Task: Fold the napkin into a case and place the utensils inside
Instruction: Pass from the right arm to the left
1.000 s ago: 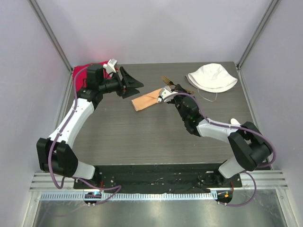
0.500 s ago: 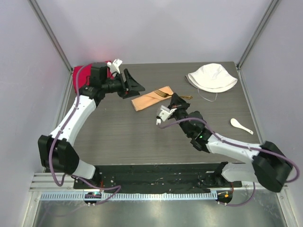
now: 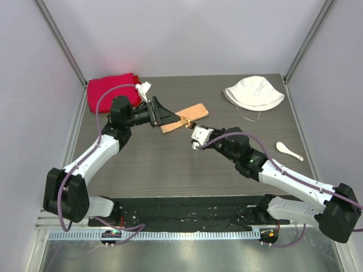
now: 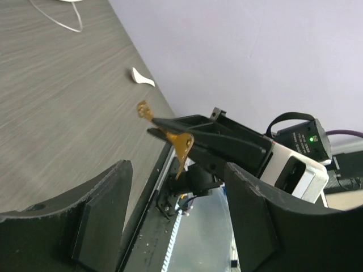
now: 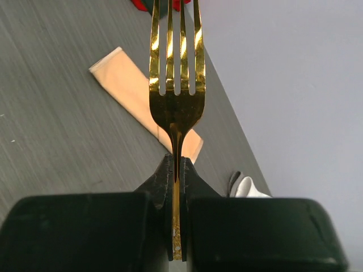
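While your right gripper (image 5: 176, 173) is clamped on the gold fork (image 5: 176, 107), your left gripper (image 3: 167, 115) stands open at the fork's tines.
Your right fingers are pressed together on the fork's handle, the tines pointing left at the left gripper. Your left fingers are spread wide at the tines, high above the table. The folded peach case lies slantwise at the far middle of the table (image 3: 170, 164), between the red cloth (image 3: 110, 90) and the white hat (image 3: 253, 92). Whether fork and left fingers touch cannot be told. The white spoon (image 3: 287, 150) lies alone at the right.
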